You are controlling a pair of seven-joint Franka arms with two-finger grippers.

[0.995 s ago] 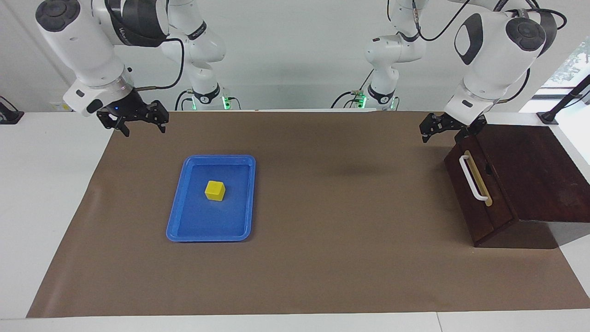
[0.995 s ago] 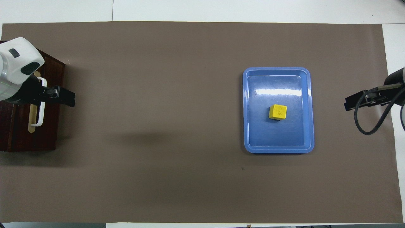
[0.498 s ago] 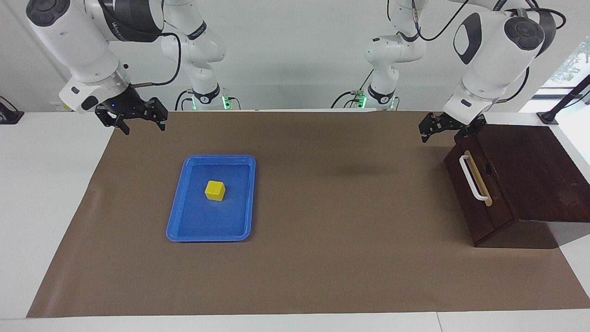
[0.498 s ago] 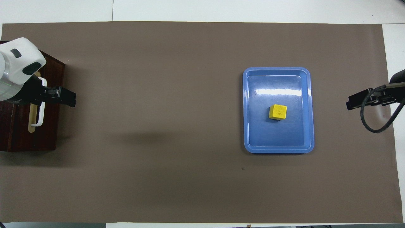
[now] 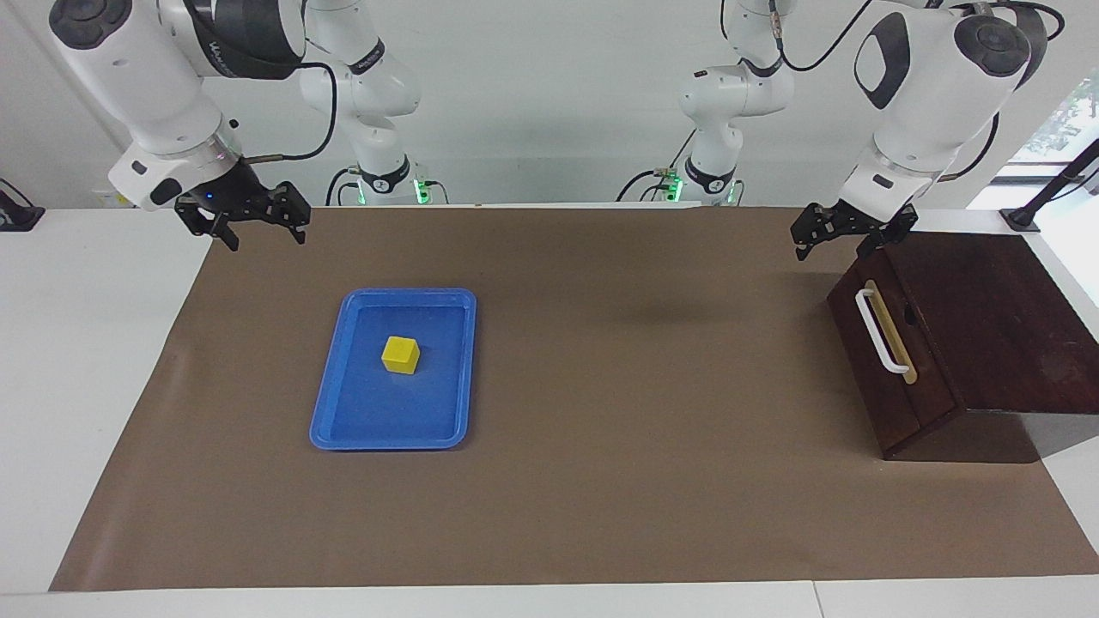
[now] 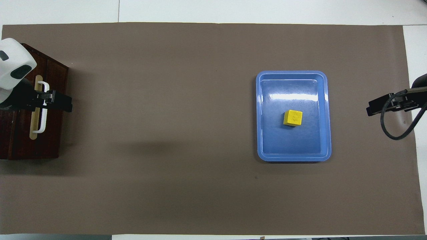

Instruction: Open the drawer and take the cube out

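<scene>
While the small yellow cube [image 5: 400,354] sits in the flat blue plastic tray [image 5: 330,403], the dark brown wooden drawer [image 5: 884,369] is shut, and the left gripper [image 5: 834,232] above it and right gripper [image 5: 253,225] hang spread and empty.

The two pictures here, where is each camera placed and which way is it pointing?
Facing view: high across the table, looking at the robots; both arms show in part, with the left gripper over the drawer and the right gripper over the brown mat's edge.
Overhead view: high above the robots' end, looking steeply down; only the grippers and wrists show at the sides.
Shared: the yellow cube in the blue tray and the closed drawer, half a turn apart.
</scene>
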